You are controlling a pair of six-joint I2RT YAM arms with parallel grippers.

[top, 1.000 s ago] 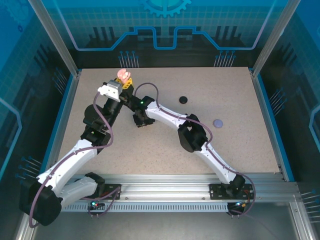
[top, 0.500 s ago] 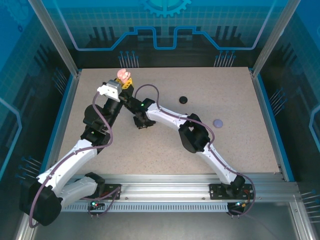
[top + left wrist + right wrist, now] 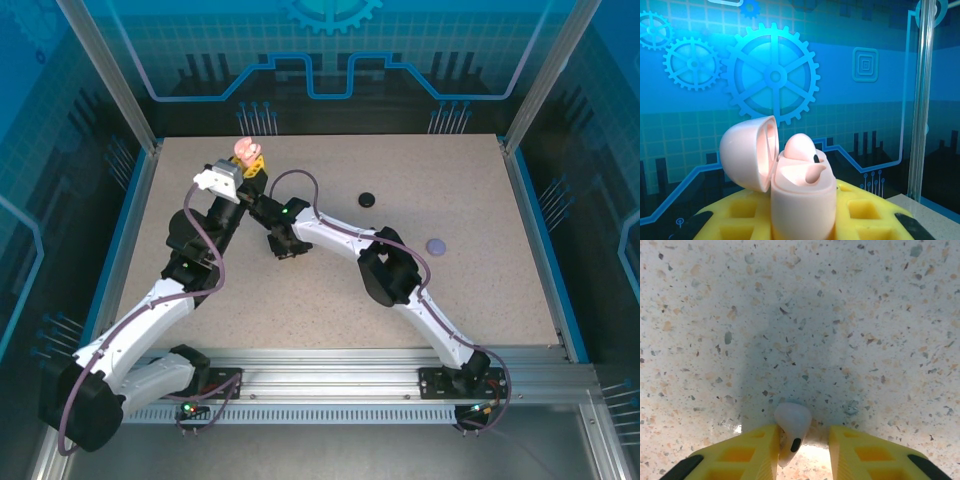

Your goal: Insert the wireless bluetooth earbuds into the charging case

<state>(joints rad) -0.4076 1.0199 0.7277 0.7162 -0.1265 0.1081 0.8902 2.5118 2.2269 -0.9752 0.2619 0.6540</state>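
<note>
While the left arm (image 3: 190,250) has stayed put over the last second, the right arm (image 3: 385,270) has crept a little to the right and down the overhead view, its forearm lying flatter than before. It looks like a small adjustment over a pickup rather than a carry towards the case. The left gripper (image 3: 250,165) stays closed on the pale pink charging case (image 3: 802,195), holding it upright off the table (image 3: 450,320) near the far left corner. Its lid (image 3: 747,152) is swung back, and one pink earbud (image 3: 800,147) is already seated in the body. The right gripper (image 3: 804,429) points down at the table just in front of that case, its yellow jaws standing narrowly apart. The second pink earbud (image 3: 791,427) sits between them, touching one finger with a gap to the other, so it does not appear to be pinched yet. My reading is that the pink pair is half done, and this bud must be gripped and lifted before it can be inserted. Both wrists are crowded close together, and the right arm's cable loop (image 3: 290,176) arches just beside the case, which could hamper the approach. A black disc (image 3: 367,199) and a lilac disc (image 3: 437,245) lie well apart to the right, out of the way.
</note>
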